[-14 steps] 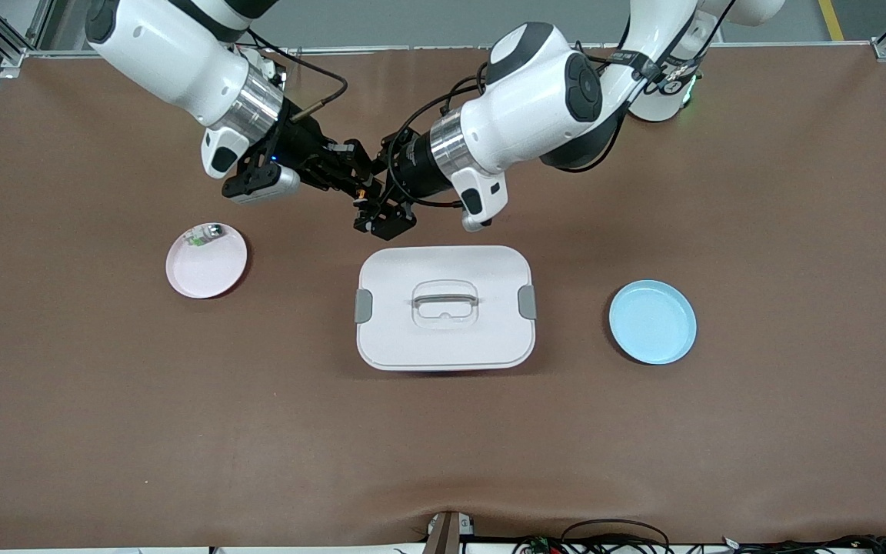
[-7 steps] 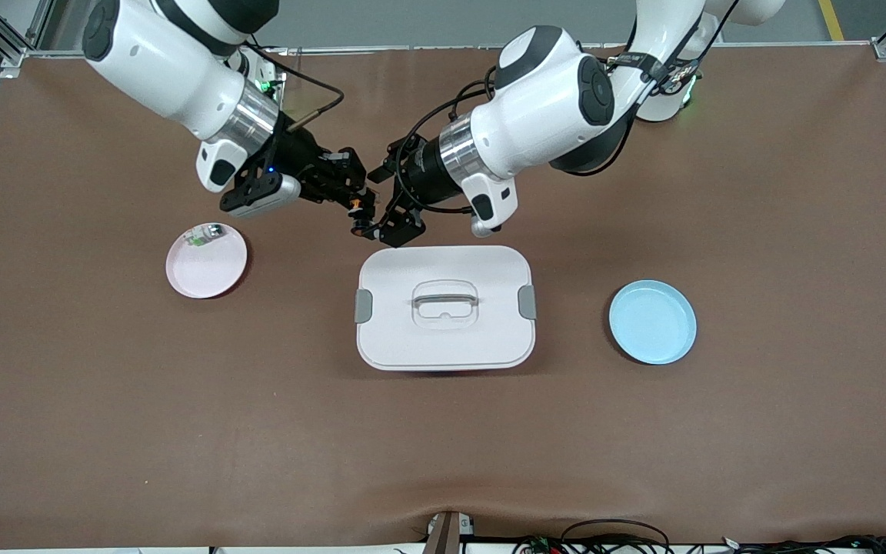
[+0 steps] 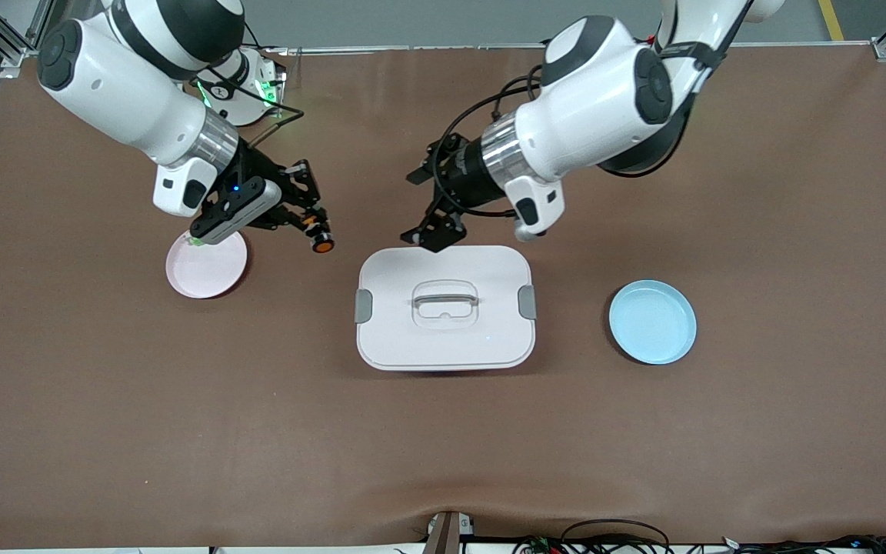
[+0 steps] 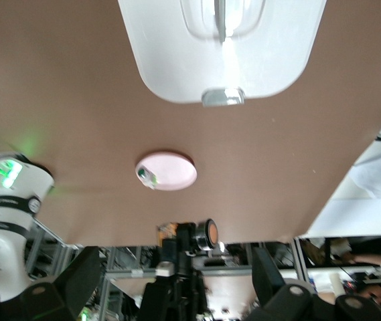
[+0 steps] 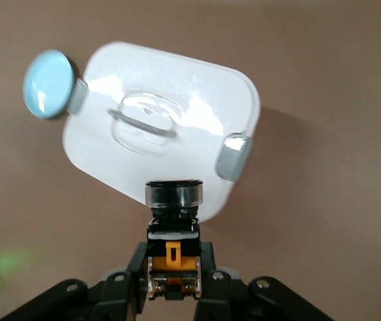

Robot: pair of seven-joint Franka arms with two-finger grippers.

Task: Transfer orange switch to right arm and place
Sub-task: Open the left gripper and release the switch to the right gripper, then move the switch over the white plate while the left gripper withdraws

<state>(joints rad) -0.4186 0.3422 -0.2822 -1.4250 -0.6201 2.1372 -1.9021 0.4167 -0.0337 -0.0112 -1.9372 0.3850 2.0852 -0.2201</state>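
Observation:
The orange switch (image 3: 324, 246) is gripped in my right gripper (image 3: 318, 233), which is shut on its black body, cap pointing outward. It hangs over the bare table between the pink plate (image 3: 208, 275) and the white box (image 3: 443, 338). In the right wrist view the switch (image 5: 173, 224) sits between the fingers (image 5: 135, 267), with the right gripper (image 5: 172, 271) closed around it. My left gripper (image 3: 416, 208) is open and empty, over the table beside the box's edge nearest the robots. The left wrist view shows the switch (image 4: 207, 234) farther off, held by the right gripper.
A small clear part with green marking (image 4: 148, 175) lies on the pink plate (image 4: 173, 174). A blue plate (image 3: 652, 322) sits toward the left arm's end of the table. The white box (image 5: 163, 134) has a lid with a handle and grey clips.
The two grippers were together at the switch. The left gripper let go and drew back; the right gripper carried the switch away toward the pink plate.

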